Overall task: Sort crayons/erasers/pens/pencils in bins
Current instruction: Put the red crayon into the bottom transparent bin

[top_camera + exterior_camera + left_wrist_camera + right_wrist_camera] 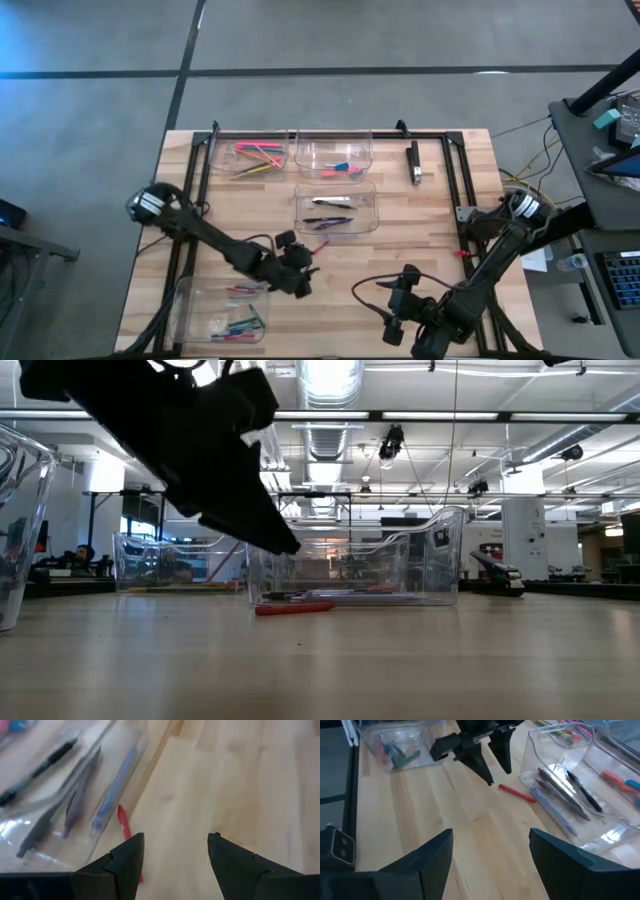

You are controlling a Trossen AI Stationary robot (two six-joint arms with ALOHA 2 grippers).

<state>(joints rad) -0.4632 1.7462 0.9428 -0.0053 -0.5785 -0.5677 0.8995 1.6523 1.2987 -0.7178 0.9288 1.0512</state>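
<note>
A: Red crayon (516,793) lying flat on the bare wooden tabletop (420,250), just outside the near wall of the pens' bin (337,212), at about 7 o'clock from that bin in the high view.

B: And the left pincer (492,770)?

A: Above the crayon, fingers pointing down and spread apart, holding nothing. In its own wrist view the two fingers (127,860) stand wide open and the crayon (129,832) sits by one of them (not between them, as far as I can tell).

B: The other arm?

A: Right pincer (392,330) hangs over the near part of the tabletop, at 5 o'clock from the pens' bin, also wide open and empty.

B: The bins?

A: Pens (565,790) lie in the middle bin. At 12 o'clock from it, the erasers' bin (333,156). At 10 o'clock, the pencils' bin (251,155) with pink and yellow pencils (256,153). Well apart at 7 o'clock, near the tabletop's front corner, the crayons' bin (222,310) holds red, blue and green crayons (240,322).
</note>
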